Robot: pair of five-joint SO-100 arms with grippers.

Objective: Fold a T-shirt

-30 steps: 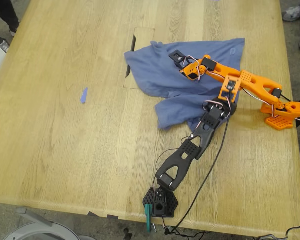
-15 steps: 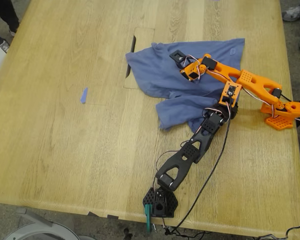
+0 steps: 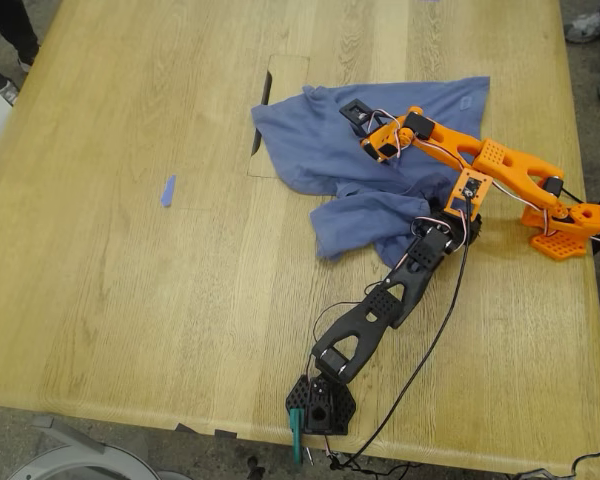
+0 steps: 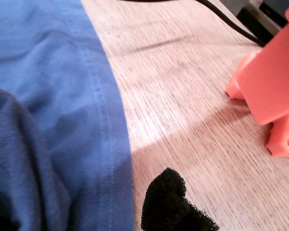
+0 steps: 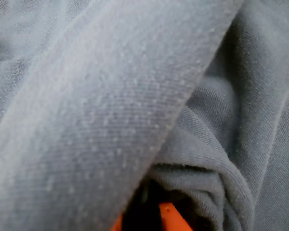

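The slate-blue T-shirt (image 3: pixel 310 150) lies crumpled on the wooden table (image 3: pixel 130 300), toward the exterior view's upper right. My second gripper (image 3: pixel 377 140), on the orange arm, rests on top of the cloth. In its wrist view the T-shirt (image 5: pixel 111 120) fills the frame and bunches over an orange fingertip (image 5: pixel 166 216). My first gripper (image 3: pixel 468 200), on the black arm, sits at the shirt's edge nearest the exterior view's right. There the hem of the T-shirt (image 4: pixel 101 120) lies flat on the table (image 4: pixel 192 96) beside a black foam fingertip (image 4: pixel 168 202), jaws apart.
The orange arm's base (image 3: pixel 560 240) stands by the table's edge at the exterior view's right, close to my first gripper (image 4: pixel 86 211). The black arm's base (image 3: pixel 320 405) sits at the near edge, trailing cables. A blue tape scrap (image 3: pixel 167 190) and a table slot (image 3: pixel 263 115) lie further over.
The black arm's wrist and gripper have shifted toward the exterior view's right and slightly nearer. The orange arm and most of the shirt have barely moved.
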